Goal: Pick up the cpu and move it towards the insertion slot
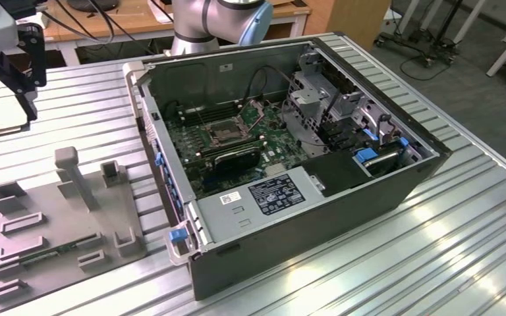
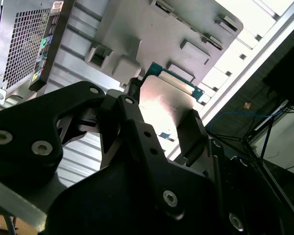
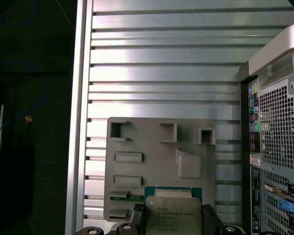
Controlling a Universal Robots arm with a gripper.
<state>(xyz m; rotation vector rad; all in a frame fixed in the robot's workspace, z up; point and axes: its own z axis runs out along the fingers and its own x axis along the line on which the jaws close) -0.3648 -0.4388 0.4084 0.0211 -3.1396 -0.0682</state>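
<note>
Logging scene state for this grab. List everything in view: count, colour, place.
cpu: 1, silver face with green edge, between the fingers, apart from the case
slot: 1, silver frame with dark centre, on the board
board: 1, green, inside the case
case: 1, black, open side up, on the table
tray: 1, grey, on the table, to the exterior view's left of the case
strip: 1, green, lying in the tray
table: 1, silver slats, under the case and tray
arm: 1, silver and blue, beyond the case in the exterior view
fingers: 2, black, shut on the cpu
</note>
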